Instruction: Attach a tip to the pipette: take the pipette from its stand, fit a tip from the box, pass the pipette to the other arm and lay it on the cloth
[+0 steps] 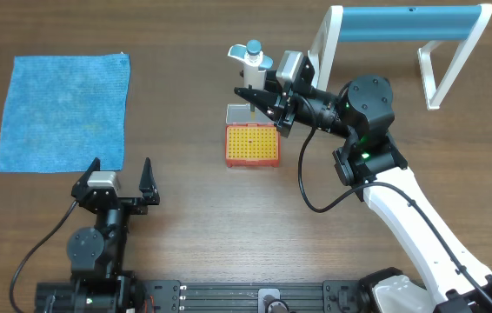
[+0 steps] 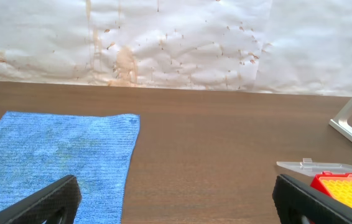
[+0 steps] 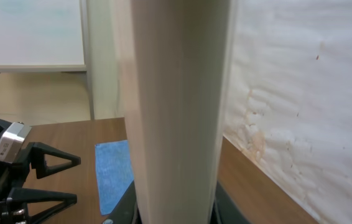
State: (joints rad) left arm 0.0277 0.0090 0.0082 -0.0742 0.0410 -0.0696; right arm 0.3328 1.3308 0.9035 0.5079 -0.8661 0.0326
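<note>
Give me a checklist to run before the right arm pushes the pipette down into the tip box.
1. Right gripper shut on the pipette: ok.
2. Pipette off its stand: ok.
3. Tip box open: ok.
4. Pipette end lined up over the box: cannot tell.
5. Left gripper open and away from the box: ok.
6. Cloth flat, nothing on it: ok.

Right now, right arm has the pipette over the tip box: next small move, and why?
Probably ease the right gripper straight down, pressing the pipette into a tip in the tip box. It is held upright above the open box, no tip visibly fitted, and the left gripper sits open beside the cloth.
</note>
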